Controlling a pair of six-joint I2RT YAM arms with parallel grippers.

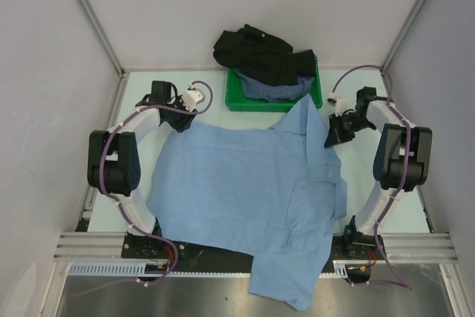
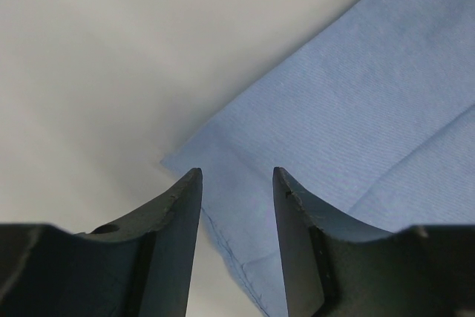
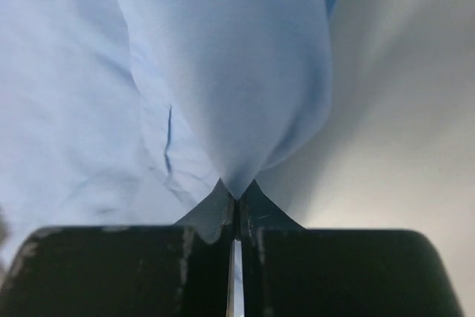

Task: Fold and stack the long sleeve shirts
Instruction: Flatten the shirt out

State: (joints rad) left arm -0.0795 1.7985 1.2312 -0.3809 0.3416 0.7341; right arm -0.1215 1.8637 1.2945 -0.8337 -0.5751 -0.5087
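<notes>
The left gripper (image 2: pixel 236 183) has its jaws partly apart with nothing pinched between them; through the gap shows a corner of the light blue shirt (image 1: pixel 245 191), lying flat on the pale table (image 1: pixel 133 83); in the top view this gripper sits at the shirt's far left corner. The shirt is spread open across the middle of the table between the two arms; its near part hangs over the table's front edge. Beyond it, at the back of the table, stands the green tray (image 1: pixel 241 99), just past the shirt's far edge; in the tray lies the dark-blue checked shirt (image 1: pixel 278 88), crumpled; the black shirt (image 1: pixel 256 50) is heaped over it and spills past the tray's far rim. On the right, the right gripper (image 3: pixel 236 192) has its jaws closed tight on a fold of the light blue shirt; the cloth rises from the fingertips in a taut cone, near the shirt's far right side.
</notes>
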